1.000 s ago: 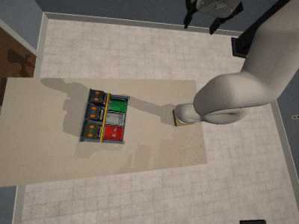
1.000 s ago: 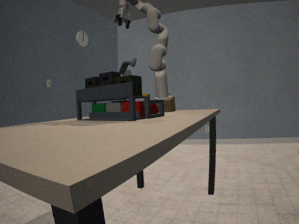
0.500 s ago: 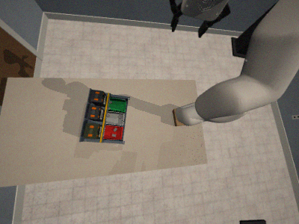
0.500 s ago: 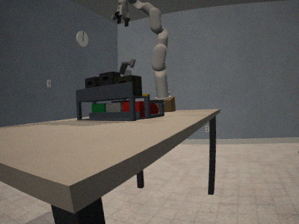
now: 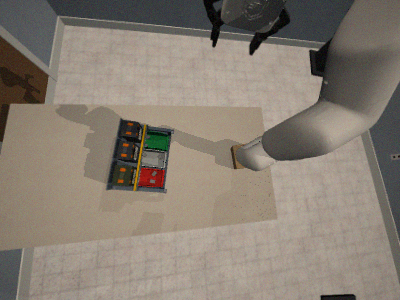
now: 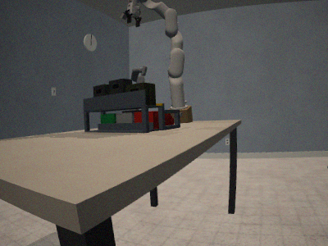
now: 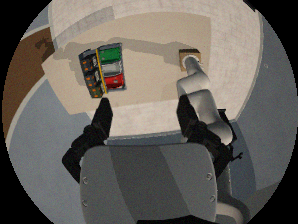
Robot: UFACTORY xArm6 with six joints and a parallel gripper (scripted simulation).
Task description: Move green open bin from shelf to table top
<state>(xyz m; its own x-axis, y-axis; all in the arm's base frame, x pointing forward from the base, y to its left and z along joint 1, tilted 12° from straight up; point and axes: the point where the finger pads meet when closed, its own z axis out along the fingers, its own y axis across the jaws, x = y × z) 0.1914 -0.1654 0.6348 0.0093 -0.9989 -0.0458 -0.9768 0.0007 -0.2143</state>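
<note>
- Bins, six in all, are carried by one shelf [image 5: 165, 190] [image 6: 115, 102] [image 7: 124, 80], which is itself borne by one table [image 5: 60, 200] [image 6: 123, 166] [image 7: 155, 82].
- One green open bin [image 5: 158, 141] [image 6: 108, 119] [image 7: 109, 55] is held in the lower row, at the far end in the top view and at the left in the exterior view; it is not placed on the table top.
- One grey bin [image 5: 153, 159] [image 6: 124, 118] [image 7: 111, 68] is set between the green one and one red bin [image 5: 144, 179] [image 6: 143, 117] [image 7: 114, 84].
- Two grey parts can be made out in the red bin.
- Three darker bins are kept in the upper row: two blackish bins [image 5: 123, 129] [image 6: 119, 86] and one olive bin [image 5: 116, 176] [image 6: 150, 93].
- One arm [image 5: 320, 132] [image 6: 176, 63] [image 7: 202, 102] is mounted on one brown block [image 5: 234, 158] [image 6: 188, 114] [image 7: 183, 62].
- One end effector [image 5: 233, 45] [image 6: 134, 23] [image 7: 144, 104] is raised high, well apart from the shelf; its two fingers are spread fully and nothing is gripped.

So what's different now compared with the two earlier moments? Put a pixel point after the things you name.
The arm [image 5: 320, 125] [image 6: 176, 61] [image 7: 199, 102] has swung its open jaws toward the left and slightly downward in the top view, nearer the shelf's [image 5: 141, 157] [image 6: 115, 102] [image 7: 101, 75] side of the picture. Nothing was gripped or released. The shelf and the green bin [image 5: 157, 141] [image 6: 108, 118] [image 7: 110, 54] stayed put.
</note>
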